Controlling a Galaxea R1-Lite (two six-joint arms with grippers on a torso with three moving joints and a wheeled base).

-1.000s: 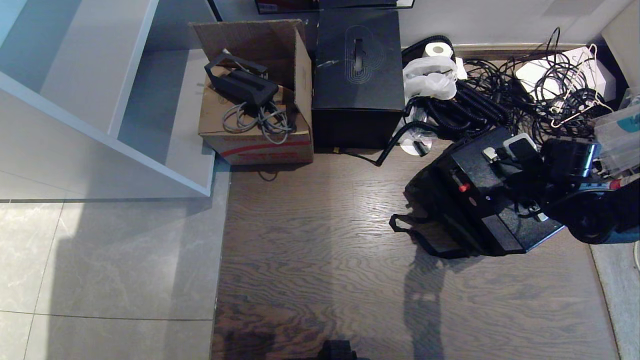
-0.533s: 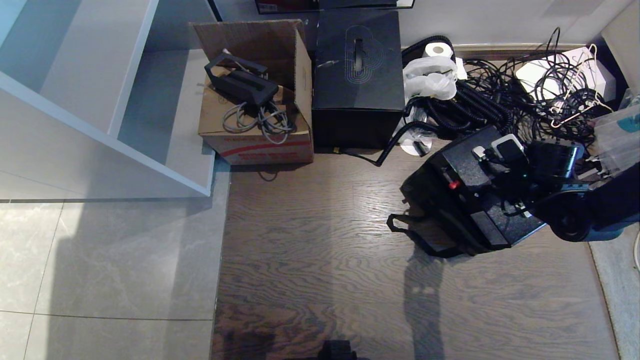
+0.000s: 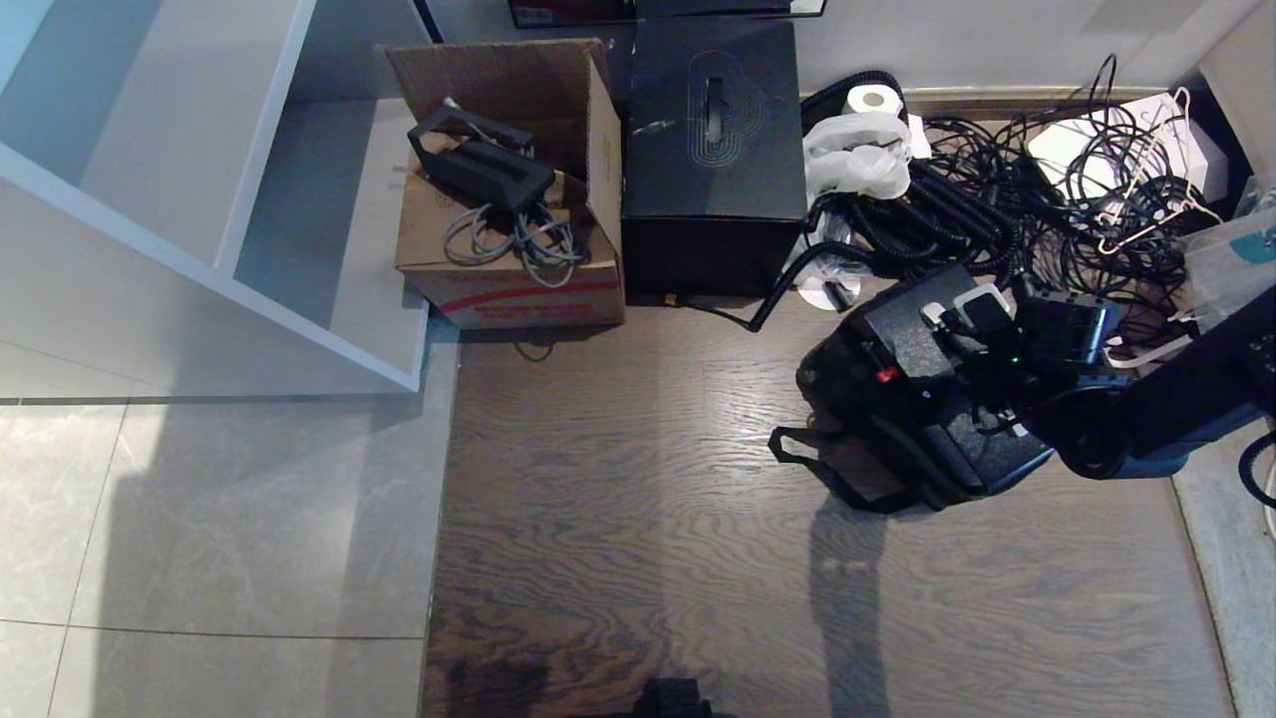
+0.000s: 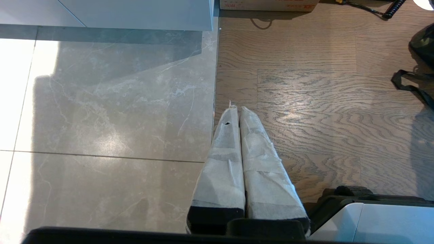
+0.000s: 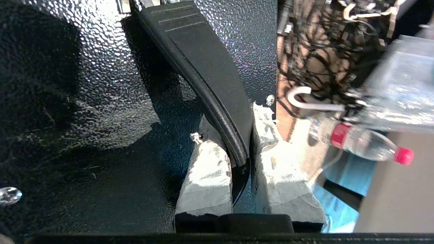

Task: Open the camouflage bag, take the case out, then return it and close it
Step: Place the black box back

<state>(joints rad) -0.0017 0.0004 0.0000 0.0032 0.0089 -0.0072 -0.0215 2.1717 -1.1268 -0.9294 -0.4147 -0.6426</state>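
Note:
The case [image 3: 957, 399], speckled black with a small red latch [image 3: 883, 375], hangs tilted at the right of the wooden floor. My right gripper [image 3: 982, 319] is shut on its black top handle. In the right wrist view the padded fingers [image 5: 206, 169] clamp the handle [image 5: 203, 67] against the glittery case top [image 5: 84, 101]. The camouflage bag [image 3: 837, 384] is a dark shape just left of and under the case, its black strap [image 3: 797, 454] looped on the floor. Whether the case touches the bag I cannot tell. My left gripper [image 4: 235, 108] is shut and parked over the floor seam.
A tall black cube box [image 3: 713, 150] and an open cardboard box [image 3: 508, 249] stand at the back. A tangle of black cables [image 3: 997, 189] lies behind the case, with a white plastic bag [image 3: 857, 150]. A white shelf unit [image 3: 199, 199] fills the left.
My right gripper has lowered the case a little. The strap stays where it was and the left arm has not moved.

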